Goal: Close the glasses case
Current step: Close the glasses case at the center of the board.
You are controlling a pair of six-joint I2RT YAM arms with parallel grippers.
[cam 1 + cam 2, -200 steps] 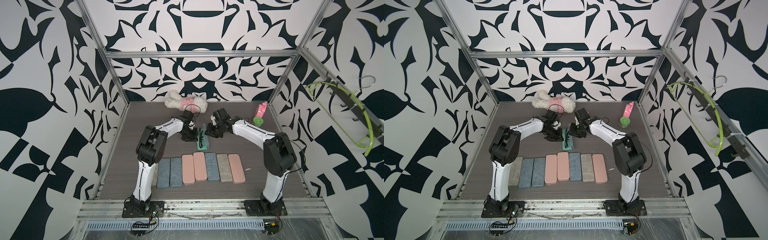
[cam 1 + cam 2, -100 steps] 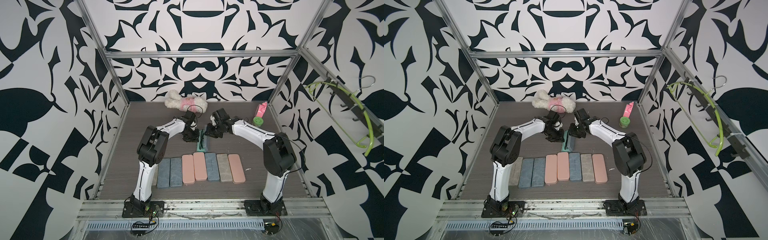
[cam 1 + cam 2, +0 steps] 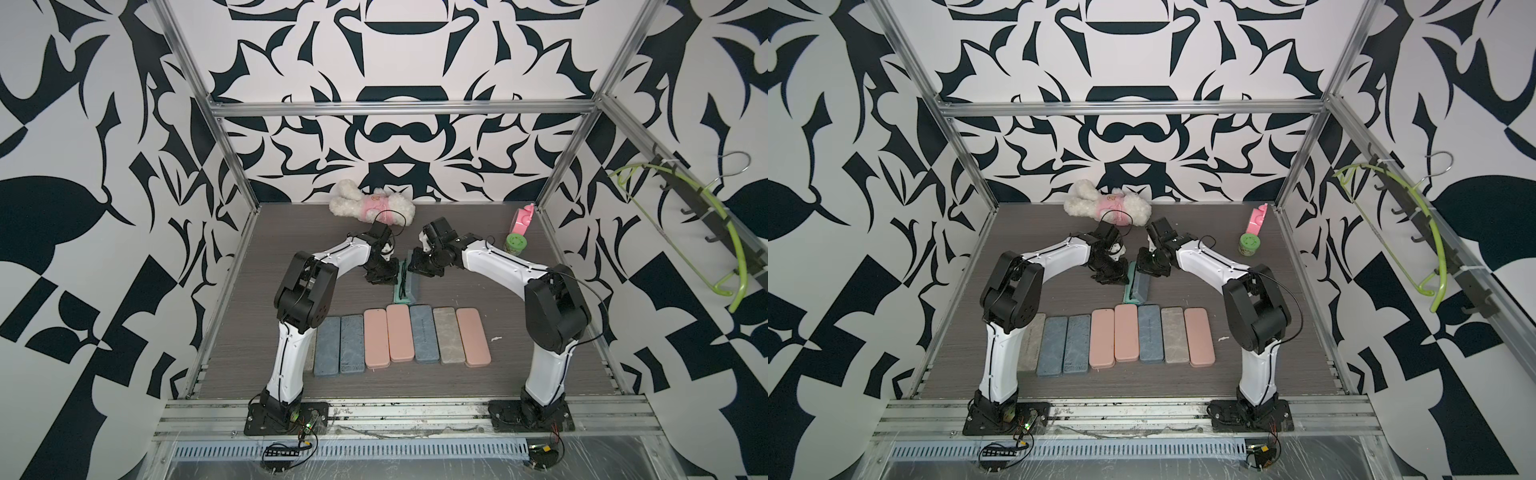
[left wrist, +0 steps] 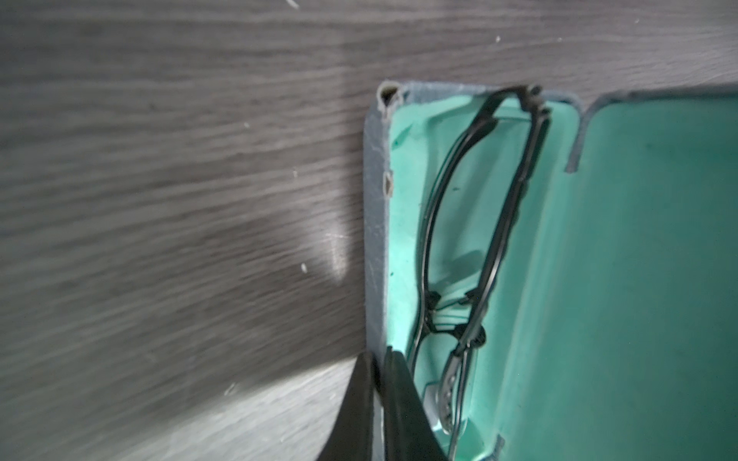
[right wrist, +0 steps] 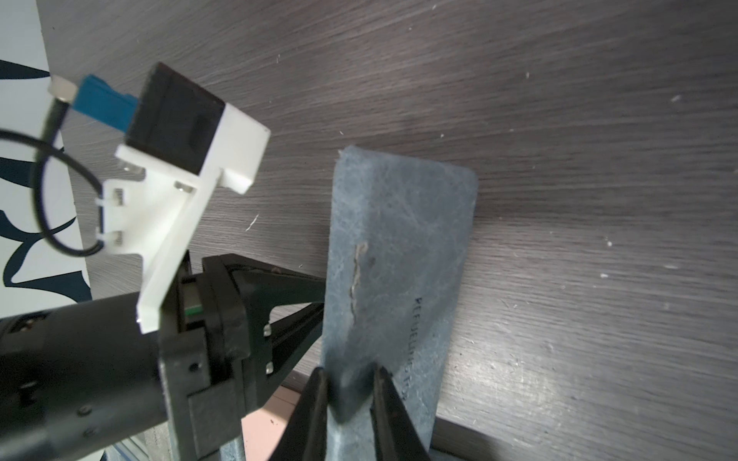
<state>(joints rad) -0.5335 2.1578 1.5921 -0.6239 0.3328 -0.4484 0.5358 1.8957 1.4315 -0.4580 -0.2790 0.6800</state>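
Nr glasses case: closed-case row; plush, jar at back

Raised lid of the blue-grey leather-look glasses case, one line of small dark printed capitals running lengthwise, too blurred to read with certainty, no other legible text.

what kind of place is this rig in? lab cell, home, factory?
Probably a robot data-collection cell: aluminium frame holding black-and-white patterned panels, left arm and right arm bolted to a front rail, glasses cases staged in a row.
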